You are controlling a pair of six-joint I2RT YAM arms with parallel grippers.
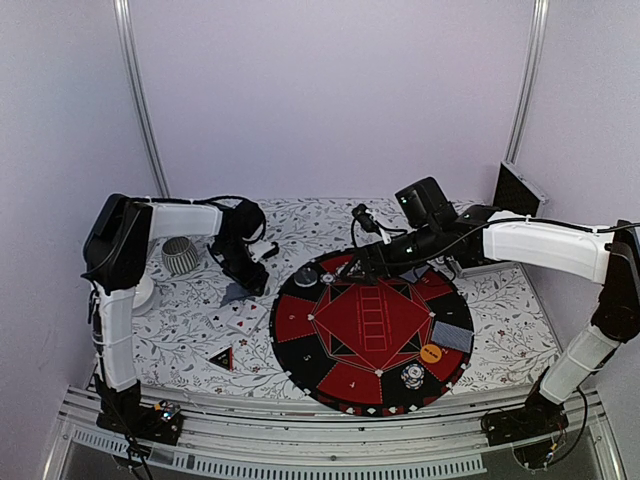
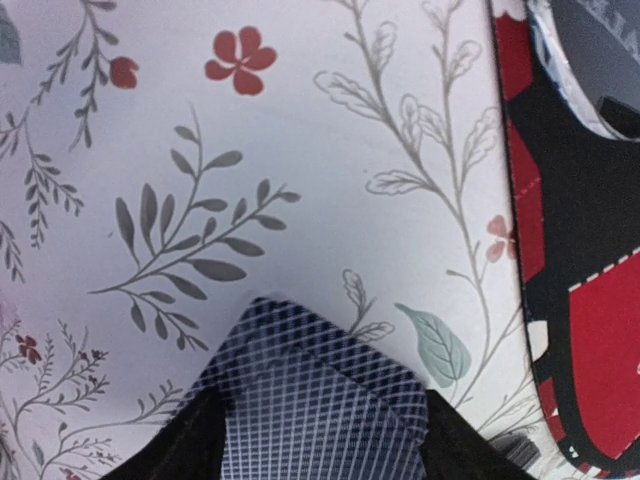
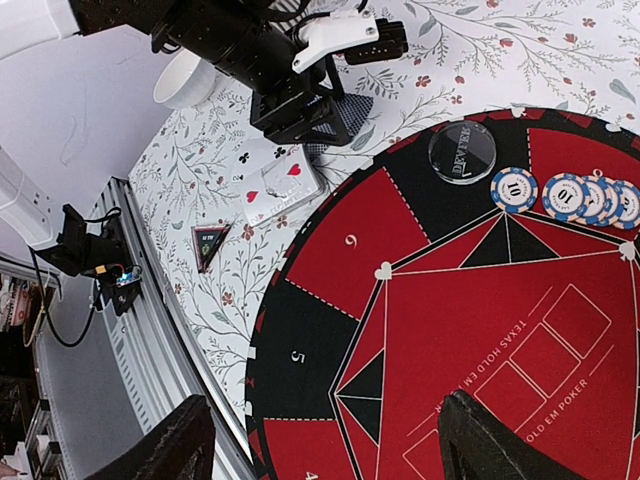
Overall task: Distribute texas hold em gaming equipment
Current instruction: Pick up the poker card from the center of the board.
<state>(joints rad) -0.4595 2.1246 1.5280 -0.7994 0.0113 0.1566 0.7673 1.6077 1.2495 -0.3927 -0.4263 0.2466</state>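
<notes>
A small stack of playing cards with grey-blue grid backs lies on the floral cloth. My left gripper is down on it, and in the left wrist view the cards fill the gap from one finger to the other. Face-up cards and the black-red triangle lie on the cloth nearby. Blue chips and a clear dealer disc sit on the round mat. An orange disc, a dark chip and a grey card rest near the mat's front right. My right gripper hangs open over the mat, holding nothing.
A grey ribbed cup and a white cup stand at the left behind the left arm. A black box is at the back right. The metal rail runs along the table's near edge.
</notes>
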